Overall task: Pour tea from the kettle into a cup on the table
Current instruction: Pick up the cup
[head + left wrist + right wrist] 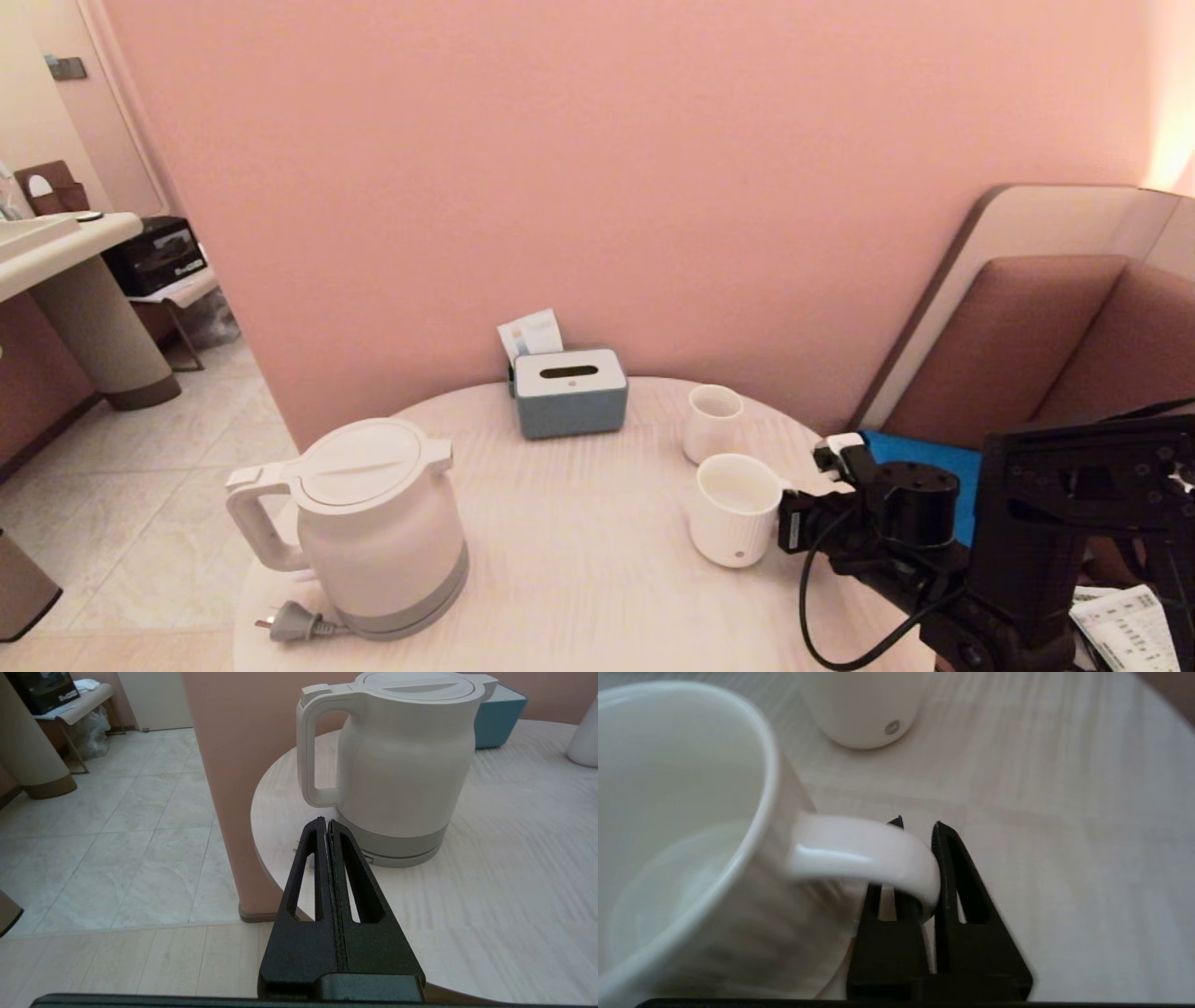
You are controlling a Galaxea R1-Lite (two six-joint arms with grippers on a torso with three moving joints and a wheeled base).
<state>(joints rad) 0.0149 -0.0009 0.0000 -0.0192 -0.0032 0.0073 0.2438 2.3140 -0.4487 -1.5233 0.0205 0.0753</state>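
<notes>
The white kettle (373, 523) stands on its grey base at the left of the round pale table (579, 560), lid closed and loop handle pointing left. The tea is hidden. My left gripper (325, 822) is shut and empty. It hovers at the table's edge, just short of the lower end of the kettle's (402, 765) handle. The wide white cup (738, 509) stands right of centre, with a round mark near its base. My right gripper (801, 499) comes in from the right and is shut on the cup's (691, 812) side handle (859, 851), which sits between the fingertips of the right gripper (917, 823).
A smaller handleless white cup (714, 422) stands just behind the mug. A blue-grey tissue box (569, 392) sits at the back against the pink wall. The kettle's plug (294, 623) lies at the front left edge. A brown padded seat is on the right.
</notes>
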